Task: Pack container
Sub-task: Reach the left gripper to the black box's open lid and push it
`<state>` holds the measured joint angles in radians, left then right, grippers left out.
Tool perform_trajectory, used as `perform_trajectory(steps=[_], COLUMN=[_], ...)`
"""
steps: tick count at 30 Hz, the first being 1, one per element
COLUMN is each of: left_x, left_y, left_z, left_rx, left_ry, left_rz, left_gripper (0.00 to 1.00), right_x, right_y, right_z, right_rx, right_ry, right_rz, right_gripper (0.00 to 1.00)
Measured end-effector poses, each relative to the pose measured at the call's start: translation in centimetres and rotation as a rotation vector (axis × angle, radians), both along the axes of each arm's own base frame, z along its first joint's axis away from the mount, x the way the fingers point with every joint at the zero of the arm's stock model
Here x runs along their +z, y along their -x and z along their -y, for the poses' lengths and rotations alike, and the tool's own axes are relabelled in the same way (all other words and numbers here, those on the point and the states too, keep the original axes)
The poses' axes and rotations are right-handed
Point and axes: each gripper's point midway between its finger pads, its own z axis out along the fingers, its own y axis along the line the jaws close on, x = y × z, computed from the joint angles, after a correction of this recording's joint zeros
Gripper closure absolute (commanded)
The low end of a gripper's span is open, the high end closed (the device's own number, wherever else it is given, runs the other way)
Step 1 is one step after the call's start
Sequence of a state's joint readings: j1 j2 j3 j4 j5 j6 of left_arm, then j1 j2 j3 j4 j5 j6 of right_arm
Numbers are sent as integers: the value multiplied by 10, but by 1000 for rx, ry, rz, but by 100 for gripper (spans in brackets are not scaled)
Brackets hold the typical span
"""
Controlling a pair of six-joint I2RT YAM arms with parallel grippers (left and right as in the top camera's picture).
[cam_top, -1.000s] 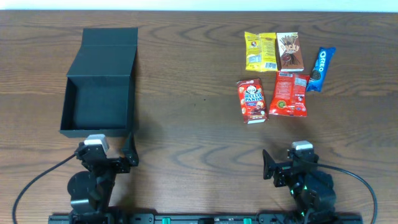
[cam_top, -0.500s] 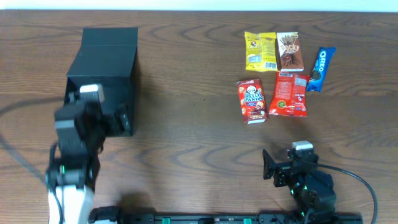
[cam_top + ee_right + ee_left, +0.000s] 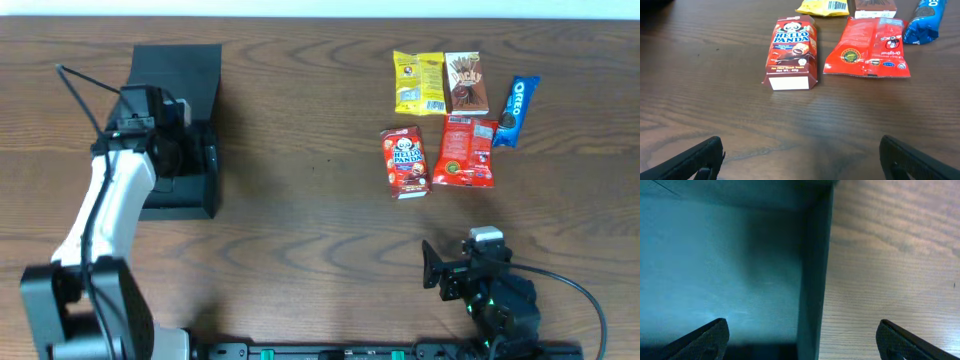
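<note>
The container (image 3: 178, 205), a black box with its flap lid (image 3: 185, 68) folded back, lies open at the table's left. In the left wrist view its inside looks teal (image 3: 715, 265). My left gripper (image 3: 188, 158) hangs open over its right wall (image 3: 812, 280), one finger above the box floor and the other above the bare wood (image 3: 802, 340). Nothing is between the fingers. My right gripper (image 3: 462, 270) rests open near the front edge (image 3: 802, 155), holding nothing, short of the Hello Panda box (image 3: 791, 52).
Snacks lie in a group at the back right: the Hello Panda box (image 3: 404, 162), a red packet (image 3: 465, 151), a yellow packet (image 3: 418, 82), a Pocky box (image 3: 464, 82) and a blue Oreo pack (image 3: 516, 110). Bare wood separates the container from them.
My left arm has swung up from its rest at the table's front to hang over the container's right wall. The right arm has not moved. Both grippers stay open.
</note>
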<state>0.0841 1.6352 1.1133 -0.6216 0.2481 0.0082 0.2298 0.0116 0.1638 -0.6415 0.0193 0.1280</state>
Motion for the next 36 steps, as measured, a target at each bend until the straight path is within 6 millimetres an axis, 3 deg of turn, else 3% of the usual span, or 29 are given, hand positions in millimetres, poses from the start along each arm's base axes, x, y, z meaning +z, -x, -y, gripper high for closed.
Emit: perform_trajectory(steps=[3,4,6,8,14,20,24,26,31,36], left_x=[-13,-17,-22,-28,-36,-35,-34,-32,-21,-13], left_y=[1,2,3,4,4,-3,-10,-16,-36,-31], left_z=[4,5,6,6,6,4,18,36,105,165], left_rx=[-7,-8,-6,-14,19,52,36,14,-72,-98], left_ry=[24,30,40,38,46,27,11,7,30,103], left_rz=[-38,-49,-67,-81,-108,-84,-59,-30,92,131], left_gripper=[3,8,26,59,92,94,94,94,95,94], right_x=[0,0,0,0,0,0,0,0,0,0], right_y=[0,0,0,0,0,0,0,0,0,0], right_z=[0,0,0,0,0,0,0,0,0,0], right_rx=[0,0,0,1,1,1,0,0,1,1], right_ry=[0,0,0,0,0,0,0,0,0,0], right_rz=[0,0,0,0,0,0,0,0,0,0], right_gripper=[1,1,1,1,1,1,1,1,1,1])
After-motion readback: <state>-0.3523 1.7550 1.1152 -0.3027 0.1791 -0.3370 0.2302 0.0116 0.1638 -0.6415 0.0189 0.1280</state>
